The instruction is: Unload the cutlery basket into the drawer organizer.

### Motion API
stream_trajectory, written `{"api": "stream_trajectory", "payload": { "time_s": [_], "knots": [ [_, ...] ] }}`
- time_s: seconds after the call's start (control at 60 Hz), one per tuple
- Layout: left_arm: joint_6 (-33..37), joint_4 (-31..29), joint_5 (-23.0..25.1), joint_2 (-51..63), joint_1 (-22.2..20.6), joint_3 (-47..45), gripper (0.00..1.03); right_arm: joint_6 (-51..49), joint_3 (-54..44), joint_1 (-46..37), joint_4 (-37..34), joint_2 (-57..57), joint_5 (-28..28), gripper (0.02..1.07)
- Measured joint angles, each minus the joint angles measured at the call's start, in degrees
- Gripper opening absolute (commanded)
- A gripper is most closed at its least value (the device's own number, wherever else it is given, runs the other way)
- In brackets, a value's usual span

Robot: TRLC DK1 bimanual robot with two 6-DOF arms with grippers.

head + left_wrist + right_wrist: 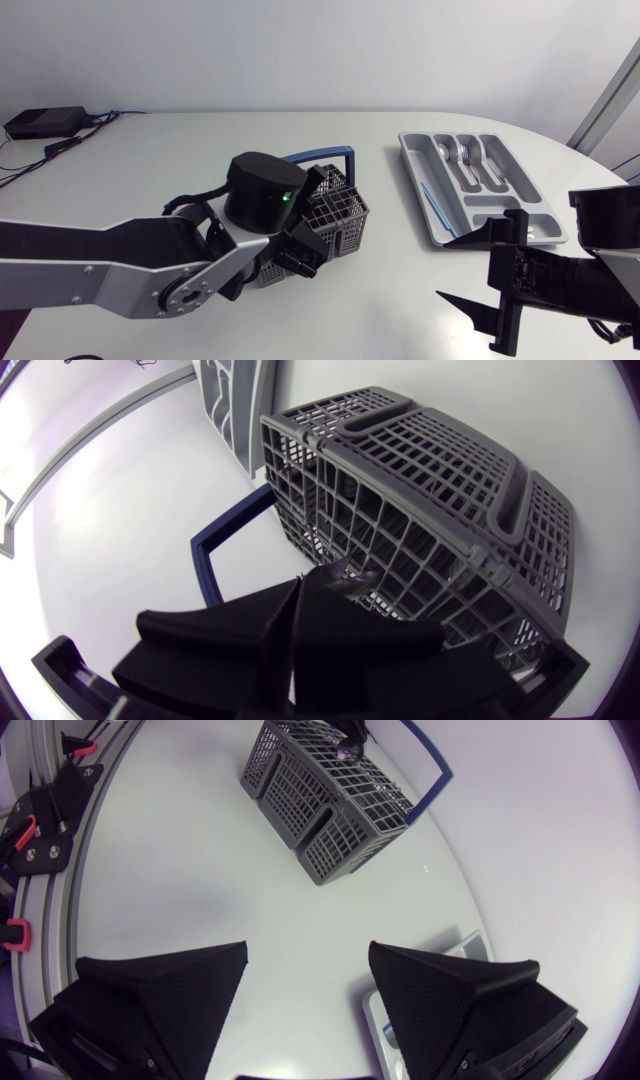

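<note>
One grey plastic mesh cutlery basket (338,218) (420,480) (320,810) with a single blue hoop handle (330,153) (215,550) (435,775) stands near the middle of the white table (180,150).

There are two arms. The left gripper (316,186) (296,622) sits against the basket's upper wall on the side away from the other arm. Its two fingers are close together. A small glint of metal (350,574) shows at their tips, and I cannot tell whether it is gripped.

The right gripper (488,275) (305,990) hangs well apart from the basket, its two fingers spread wide with nothing between them.

One grey compartmented drawer organizer (500,212) (235,400) lies beyond the basket on the right arm's side. It holds silver cutlery (470,158) with two spoon bowls visible. The rest is too small to count. It also holds one thin blue piece (435,205).
</note>
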Motion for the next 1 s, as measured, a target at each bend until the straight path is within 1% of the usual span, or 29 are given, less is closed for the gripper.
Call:
{"api": "stream_trajectory", "payload": {
  "time_s": [0.217,0.583,1.0],
  "knots": [
    [-0.17,3.23,0.00,-1.40,-0.20,-1.42,0.13,0.22,-0.50,0.61,-0.28,-1.11,-0.09,0.89],
    [0.02,3.26,0.00,-5.33,-0.20,-2.12,0.14,2.56,-0.50,3.43,-0.42,-1.40,0.15,0.89],
    [0.50,3.23,-0.20,-8.90,-0.90,-2.12,0.14,3.41,-0.50,4.57,-0.39,-1.40,0.39,0.89]
  ]
}}
